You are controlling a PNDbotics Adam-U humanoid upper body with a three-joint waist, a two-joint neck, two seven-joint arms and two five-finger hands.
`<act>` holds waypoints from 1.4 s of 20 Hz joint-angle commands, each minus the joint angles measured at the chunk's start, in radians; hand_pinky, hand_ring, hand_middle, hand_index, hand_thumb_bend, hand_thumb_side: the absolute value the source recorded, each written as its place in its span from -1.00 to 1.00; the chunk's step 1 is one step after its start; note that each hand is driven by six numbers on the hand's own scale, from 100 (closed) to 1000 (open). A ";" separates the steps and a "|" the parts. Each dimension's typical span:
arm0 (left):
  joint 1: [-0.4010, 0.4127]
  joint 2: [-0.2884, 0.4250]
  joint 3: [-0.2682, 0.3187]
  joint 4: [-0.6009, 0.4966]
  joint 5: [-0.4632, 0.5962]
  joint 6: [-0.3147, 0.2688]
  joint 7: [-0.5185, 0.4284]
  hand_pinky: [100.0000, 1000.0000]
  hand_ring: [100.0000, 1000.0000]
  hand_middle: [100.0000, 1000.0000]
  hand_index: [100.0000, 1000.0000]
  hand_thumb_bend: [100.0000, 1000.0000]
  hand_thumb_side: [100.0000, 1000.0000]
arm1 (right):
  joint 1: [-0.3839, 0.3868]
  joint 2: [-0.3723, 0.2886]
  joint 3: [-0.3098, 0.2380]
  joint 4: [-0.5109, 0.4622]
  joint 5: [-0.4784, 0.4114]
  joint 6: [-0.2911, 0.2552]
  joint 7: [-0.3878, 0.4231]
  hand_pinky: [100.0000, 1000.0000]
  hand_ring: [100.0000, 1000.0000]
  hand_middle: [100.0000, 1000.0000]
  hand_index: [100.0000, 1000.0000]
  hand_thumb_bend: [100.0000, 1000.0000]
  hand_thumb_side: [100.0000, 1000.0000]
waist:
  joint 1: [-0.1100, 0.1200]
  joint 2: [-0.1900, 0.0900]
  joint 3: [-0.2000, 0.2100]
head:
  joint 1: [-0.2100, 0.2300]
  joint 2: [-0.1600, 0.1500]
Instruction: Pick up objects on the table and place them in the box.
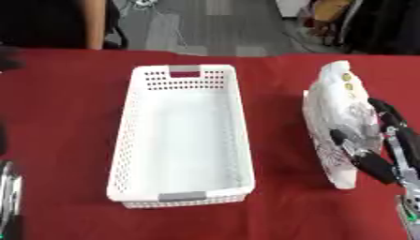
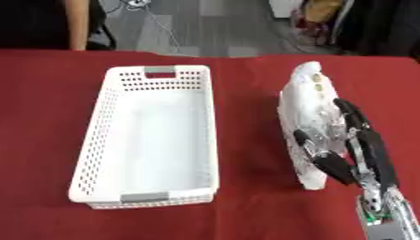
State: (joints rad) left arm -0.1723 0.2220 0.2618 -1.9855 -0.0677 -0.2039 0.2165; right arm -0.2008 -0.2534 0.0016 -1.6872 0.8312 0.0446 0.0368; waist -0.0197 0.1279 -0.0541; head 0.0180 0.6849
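Sitting empty on the red table (image 1: 65, 140) is the white perforated box (image 1: 182, 136), nothing between it and the bag to its right. That bag (image 2: 308, 112), white crinkled plastic with printed marks, lies lengthwise, apart from the box. Right hand (image 2: 353, 150) is on it, thumb and fingers curled around the near end. Left hand's state: cannot tell.

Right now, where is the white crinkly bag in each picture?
Left eye view: the white bag lies on the right side, on the red table, with the right hand curled round it.
Right eye view: the same bag sits right of the middle, nearer the centre.
Shared landmark: the white basket stands to the bag's left in both views.
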 commanded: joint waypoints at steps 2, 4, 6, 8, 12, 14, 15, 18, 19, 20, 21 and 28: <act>-0.010 0.015 0.001 -0.015 0.002 -0.001 -0.001 0.15 0.13 0.42 0.49 -1.00 1.00 | 0.000 -0.005 0.005 -0.001 0.007 -0.003 0.012 0.38 0.86 0.90 1.00 0.07 0.62 | 0.002 -0.008 0.002 | 0.004 -0.016; -0.010 0.015 0.001 -0.015 0.002 0.000 -0.001 0.15 0.13 0.42 0.49 -1.00 1.00 | -0.002 -0.006 0.005 -0.006 0.008 -0.005 0.012 0.38 0.86 0.90 1.00 0.06 0.63 | 0.001 -0.008 0.002 | 0.005 -0.017; -0.010 0.015 0.001 -0.015 0.002 -0.001 -0.002 0.15 0.13 0.42 0.49 -1.00 1.00 | -0.005 -0.007 0.002 -0.016 0.006 -0.005 0.010 0.37 0.86 0.90 1.00 0.06 0.64 | 0.001 -0.008 0.002 | 0.005 -0.018; -0.009 0.015 0.001 -0.015 0.002 0.000 -0.002 0.15 0.13 0.42 0.49 -1.00 1.00 | -0.007 -0.009 -0.001 -0.026 0.005 -0.003 0.007 0.37 0.86 0.90 1.00 0.06 0.64 | 0.001 -0.008 0.001 | 0.005 -0.019; -0.009 0.015 0.002 -0.015 0.002 0.000 -0.002 0.15 0.13 0.42 0.48 -1.00 1.00 | -0.003 -0.010 -0.001 -0.020 0.009 0.006 0.013 0.38 0.85 0.90 1.00 0.06 0.61 | 0.001 -0.007 0.001 | 0.006 -0.019; -0.009 0.015 0.002 -0.015 0.002 0.000 -0.002 0.15 0.13 0.42 0.48 -1.00 1.00 | -0.001 -0.008 0.003 -0.007 0.015 0.007 0.025 0.38 0.85 0.90 1.00 0.07 0.60 | 0.001 -0.007 0.002 | 0.007 -0.019; -0.009 0.015 0.002 -0.015 0.002 0.000 -0.002 0.15 0.13 0.42 0.48 -1.00 1.00 | 0.000 -0.007 0.004 -0.001 0.018 0.008 0.030 0.37 0.84 0.90 1.00 0.08 0.57 | 0.001 -0.007 0.002 | 0.006 -0.019; -0.009 0.015 0.002 -0.015 0.002 0.000 -0.002 0.15 0.13 0.42 0.48 -1.00 1.00 | -0.001 -0.006 0.006 0.013 0.027 0.010 0.046 0.35 0.83 0.90 1.00 0.08 0.56 | 0.001 -0.007 0.002 | 0.006 -0.020; -0.009 0.015 0.002 -0.015 0.002 0.000 -0.002 0.15 0.13 0.42 0.48 -1.00 1.00 | 0.000 -0.006 0.007 0.017 0.029 0.011 0.051 0.32 0.82 0.90 1.00 0.09 0.54 | 0.001 -0.007 0.002 | 0.006 -0.020; -0.009 0.015 0.002 -0.015 0.002 0.000 -0.002 0.15 0.13 0.42 0.48 -1.00 1.00 | 0.000 -0.005 0.008 0.020 0.033 0.011 0.056 0.32 0.82 0.90 1.00 0.09 0.54 | 0.001 -0.007 0.002 | 0.006 -0.020; -0.009 0.015 0.002 -0.015 0.002 0.000 -0.002 0.15 0.13 0.42 0.48 -1.00 1.00 | 0.000 -0.005 0.008 0.022 0.036 0.012 0.060 0.30 0.81 0.90 1.00 0.09 0.54 | 0.001 -0.007 0.002 | 0.006 -0.020; -0.008 0.015 0.002 -0.015 0.003 -0.001 -0.003 0.16 0.13 0.42 0.49 -1.00 1.00 | 0.000 -0.003 0.013 0.030 0.050 0.013 0.079 0.10 0.70 0.86 1.00 0.10 0.47 | 0.002 -0.006 0.003 | 0.005 -0.019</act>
State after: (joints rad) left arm -0.1723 0.2220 0.2618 -1.9855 -0.0677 -0.2053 0.2147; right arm -0.2008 -0.2533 0.0070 -1.6579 0.8767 0.0565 0.1068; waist -0.0199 0.1282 -0.0537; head 0.0181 0.6844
